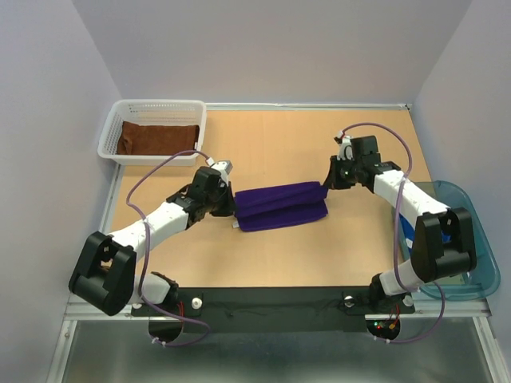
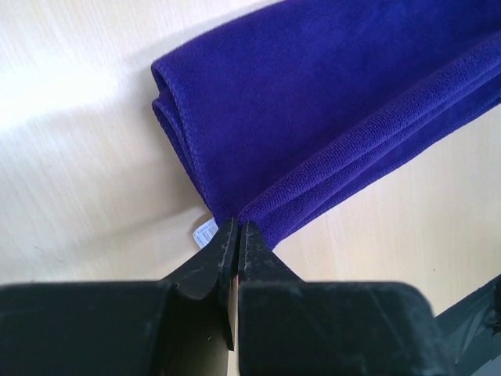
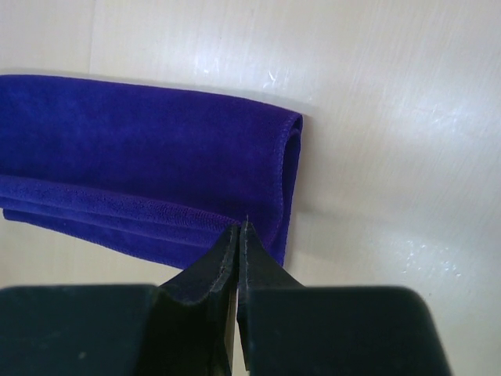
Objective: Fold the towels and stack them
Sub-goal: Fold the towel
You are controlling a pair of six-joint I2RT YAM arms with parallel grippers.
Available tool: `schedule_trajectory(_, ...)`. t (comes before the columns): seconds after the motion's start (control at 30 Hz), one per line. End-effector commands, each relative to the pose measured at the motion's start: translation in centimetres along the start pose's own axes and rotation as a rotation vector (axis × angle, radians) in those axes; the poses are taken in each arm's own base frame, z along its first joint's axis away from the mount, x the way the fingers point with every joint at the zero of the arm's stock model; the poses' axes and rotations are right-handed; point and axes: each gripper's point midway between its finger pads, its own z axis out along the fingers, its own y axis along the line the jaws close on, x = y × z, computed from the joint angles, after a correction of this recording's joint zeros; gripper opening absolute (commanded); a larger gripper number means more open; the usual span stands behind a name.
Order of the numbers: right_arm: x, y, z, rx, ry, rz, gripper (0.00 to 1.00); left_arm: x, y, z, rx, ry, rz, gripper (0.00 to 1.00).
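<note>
Pale wooden worktop (image 1: 279, 136) carries the dark purple towel (image 1: 281, 206) at its middle, a folded strip with long axis running left-right, the left pincer (image 2: 237, 229) clenched at its left end and the right pincer (image 3: 241, 229) clenched at its right, though whether either pinches cloth is unclear.

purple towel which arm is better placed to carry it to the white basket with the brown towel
Left, probably. The left end effector sits shut at the end of the purple towel nearer the white basket; the right end effector is at the opposite end, farther away.
</note>
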Motion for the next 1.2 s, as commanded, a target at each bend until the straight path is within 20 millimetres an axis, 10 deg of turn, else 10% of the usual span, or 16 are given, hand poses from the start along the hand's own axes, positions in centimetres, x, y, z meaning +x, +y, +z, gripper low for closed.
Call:
schedule_trajectory(0.0, 1.7, -1.2, 0.1, 0.049, 0.009, 0.06, 0.01, 2.8, 1.5, 0.3, -0.07, 0.059, -0.032, 0.0)
schedule_trajectory(0.23, 5.4, -0.8, 0.8, 0.024, 0.103, 0.184, 0.2, 5.1, 0.8, 0.8, -0.082, 0.104, -0.055, 0.14)
schedule_trajectory(0.37, 5.0, 1.2, -1.2, -0.051, 0.093, 0.197, 0.45, 4.2, -0.2, -0.8, -0.078, 0.057, -0.088, 0.75)
schedule_trajectory(0.43, 4.0, 2.4, -2.5, -0.098, 0.073, 0.189, 0.49, 3.4, -1.0, -2.2, -0.06, 0.017, -0.092, 0.83)
schedule_trajectory(0.73, 0.0, 6.0, -4.4, -0.229, 0.004, 0.176, 0.47, -1.2, -4.5, -4.9, 0.032, -0.114, -0.152, 0.8)
schedule_trajectory(0.93, 4.1, 5.7, -0.9, -0.248, 0.082, 0.263, 0.41, 0.5, -5.8, -1.3, 0.077, -0.025, -0.186, 0.63)
schedule_trajectory(1.17, 10.5, 1.5, 2.2, -0.052, 0.186, 0.352, 0.31, 7.6, -2.6, 1.7, 0.012, 0.114, -0.31, 0.48)
